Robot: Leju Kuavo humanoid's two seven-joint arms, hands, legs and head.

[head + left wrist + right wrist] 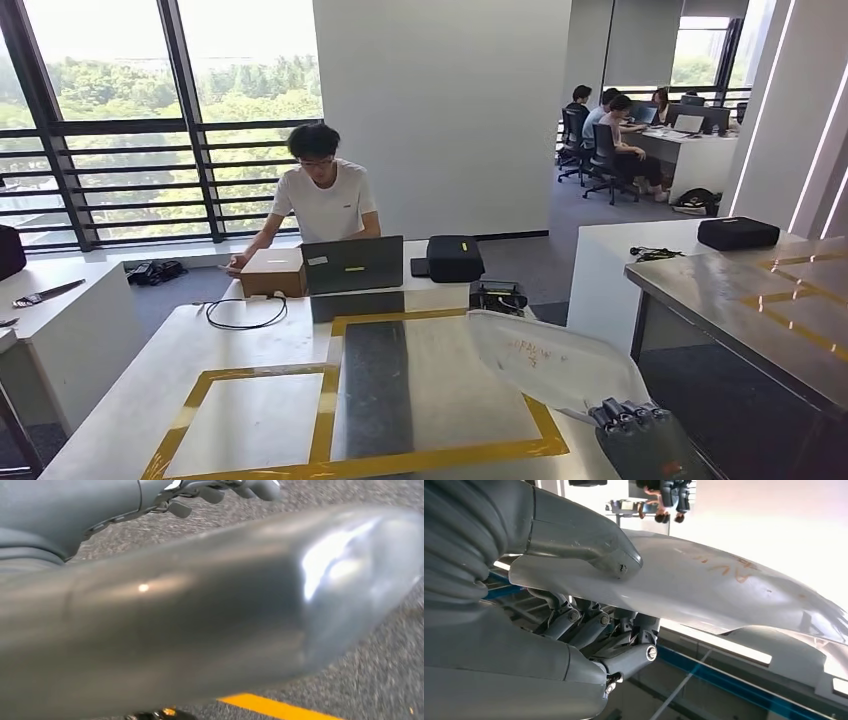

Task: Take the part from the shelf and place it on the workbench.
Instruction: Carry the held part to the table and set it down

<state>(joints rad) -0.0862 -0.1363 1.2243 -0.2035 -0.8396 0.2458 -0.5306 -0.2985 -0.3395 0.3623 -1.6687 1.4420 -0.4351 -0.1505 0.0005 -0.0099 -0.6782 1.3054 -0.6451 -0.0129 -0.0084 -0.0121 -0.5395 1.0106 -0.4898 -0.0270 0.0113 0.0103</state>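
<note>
Part (704, 587) clamped between right hand (589, 605) thumb and fingers (579, 622).

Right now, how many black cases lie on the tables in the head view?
3: one black case beside the laptop on the far desk, another on the white counter at right, a third partly in view on the white table at the left edge. Others may be hidden.

White bench (130, 390): two yellow-tape rectangles (320, 420) side by side, dark strip (377, 385) inside larger one. At far edge: looped black cable (243, 312), cardboard box (273, 272), laptop (353, 264), black case (454, 258).
</note>
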